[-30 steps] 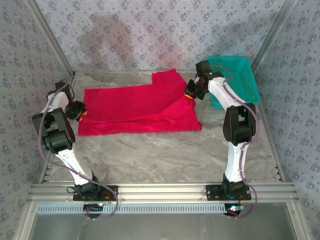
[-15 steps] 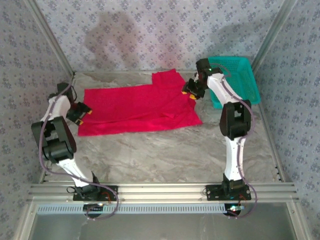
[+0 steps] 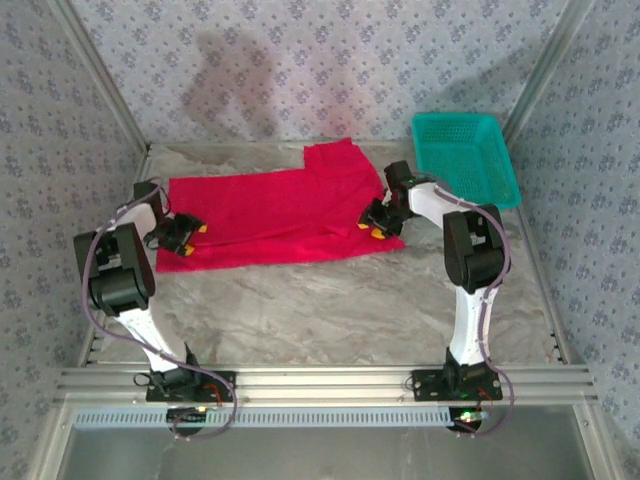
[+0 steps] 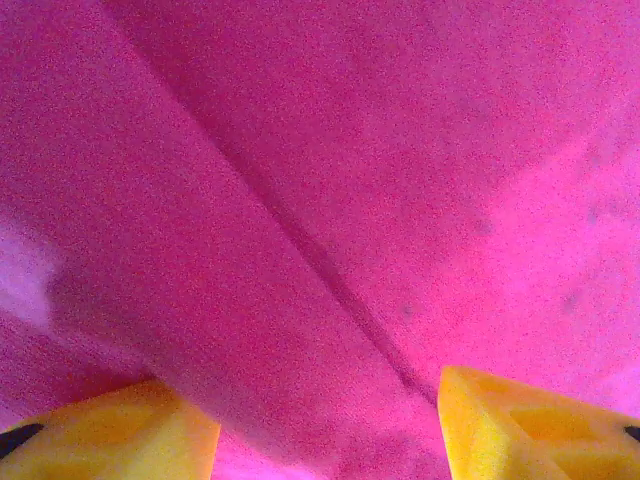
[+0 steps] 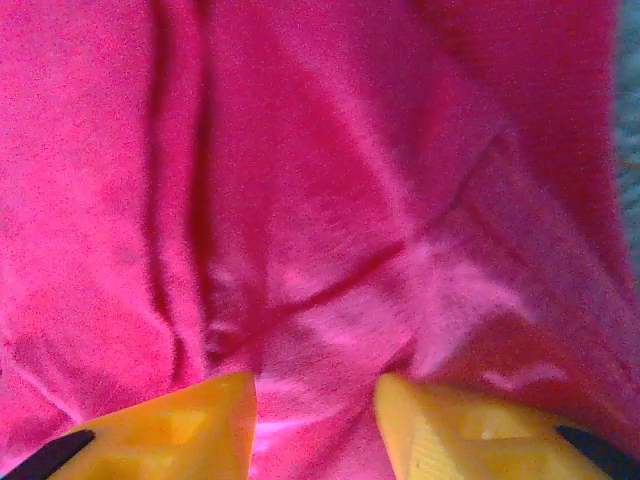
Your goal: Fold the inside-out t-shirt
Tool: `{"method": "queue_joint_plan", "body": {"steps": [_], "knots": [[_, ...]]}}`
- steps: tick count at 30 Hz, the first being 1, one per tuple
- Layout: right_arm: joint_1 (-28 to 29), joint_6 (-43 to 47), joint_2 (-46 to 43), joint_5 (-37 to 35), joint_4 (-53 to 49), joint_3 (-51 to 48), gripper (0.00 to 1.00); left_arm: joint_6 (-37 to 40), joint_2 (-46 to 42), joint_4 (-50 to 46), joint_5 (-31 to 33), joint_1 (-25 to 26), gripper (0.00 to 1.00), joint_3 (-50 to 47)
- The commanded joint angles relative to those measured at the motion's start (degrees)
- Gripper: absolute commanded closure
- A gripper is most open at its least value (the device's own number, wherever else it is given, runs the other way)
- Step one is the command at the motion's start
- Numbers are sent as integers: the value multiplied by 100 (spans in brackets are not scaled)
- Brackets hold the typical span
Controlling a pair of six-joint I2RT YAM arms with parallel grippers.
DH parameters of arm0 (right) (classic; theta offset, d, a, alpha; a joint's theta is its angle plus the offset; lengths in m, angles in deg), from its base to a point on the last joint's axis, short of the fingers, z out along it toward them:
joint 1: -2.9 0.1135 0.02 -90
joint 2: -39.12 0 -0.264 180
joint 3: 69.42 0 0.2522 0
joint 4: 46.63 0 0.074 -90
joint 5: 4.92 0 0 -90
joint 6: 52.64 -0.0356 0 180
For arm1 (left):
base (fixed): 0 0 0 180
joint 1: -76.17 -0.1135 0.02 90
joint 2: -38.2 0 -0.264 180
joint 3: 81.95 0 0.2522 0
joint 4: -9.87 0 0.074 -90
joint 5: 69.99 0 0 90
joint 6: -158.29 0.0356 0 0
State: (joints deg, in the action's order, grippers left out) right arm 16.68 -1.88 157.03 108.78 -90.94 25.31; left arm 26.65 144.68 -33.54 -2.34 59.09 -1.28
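The left arm is folded low. The left gripper (image 3: 183, 233) sits at the left edge of the t-shirt (image 3: 270, 212), with its yellow fingers (image 4: 110, 435) spread wide over a fold of cloth and clamping nothing. The right arm bends down as well. The right gripper (image 3: 377, 219) rests at the shirt's near right corner, fingers (image 5: 170, 425) partly open over wrinkles. The red shirt lies spread flat across the far half of the table (image 3: 330, 300), left of the teal basket (image 3: 465, 165).
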Motion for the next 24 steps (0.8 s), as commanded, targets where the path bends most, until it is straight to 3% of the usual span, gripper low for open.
{"method": "queue_joint_plan", "body": {"steps": [1,8,13,18,24], "knots": [[-13,-125,-60,-606,-161,-443,57,-80,123,24,57,-358,42,-255],[146,57,-917,-938,-649,-1704,57,-64,-258,-3,121,-462,42,-1065],[300,112,-1965,-1420,-1015,-2586,57,78,-1392,-346,222,-454,41,-1594],[418,272,-2428,-1429,-1153,-2103,55,235,-2062,-790,436,-214,40,-1215],[1325,215,-2101,-1434,-1463,-1312,46,385,-2068,-974,853,165,39,-549]]}}
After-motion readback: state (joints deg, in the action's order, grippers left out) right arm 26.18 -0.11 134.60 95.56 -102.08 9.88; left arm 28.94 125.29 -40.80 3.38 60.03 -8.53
